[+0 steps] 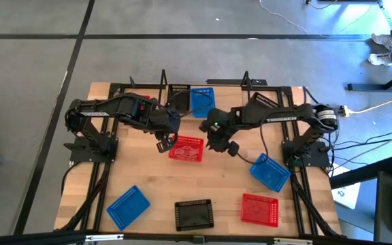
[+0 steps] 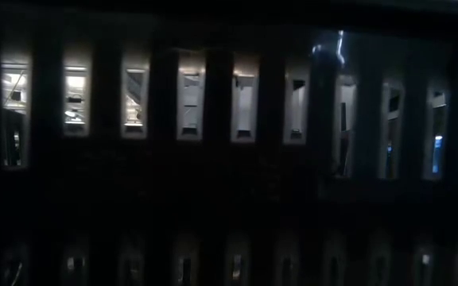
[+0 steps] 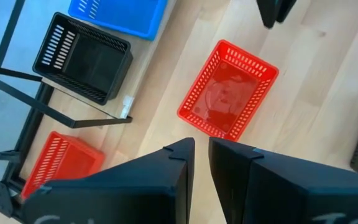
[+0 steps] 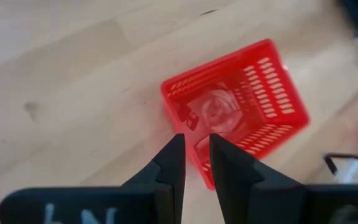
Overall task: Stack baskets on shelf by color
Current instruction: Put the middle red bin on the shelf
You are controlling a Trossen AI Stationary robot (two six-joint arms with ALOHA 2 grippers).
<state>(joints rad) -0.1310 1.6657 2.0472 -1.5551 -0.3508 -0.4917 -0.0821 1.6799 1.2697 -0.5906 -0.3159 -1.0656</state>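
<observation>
A red basket [image 1: 186, 148] [image 3: 229, 90] [image 4: 235, 109] stands on its base, open side up, mid-table between both grippers. My left gripper [image 1: 163, 144] [image 3: 201, 155] hovers shut just left of it. My right gripper [image 1: 218, 141] [image 4: 196, 149] hovers over the basket's right-hand wall, its fingers a narrow gap apart. On the shelf [image 1: 224, 94] at the far edge stand a blue basket [image 1: 201, 101], a black one [image 3: 82, 57] and a red one [image 3: 61, 162], which my left arm partly hides from above.
Along the near edge lie a blue basket [image 1: 128, 205], a black basket [image 1: 194, 214] and a red basket [image 1: 259, 209]; another blue basket [image 1: 271, 171] sits toward the right edge. A dark perforated wall [image 2: 229, 159] fills the low view. Thin black shelf posts [image 3: 42, 106] rise nearby.
</observation>
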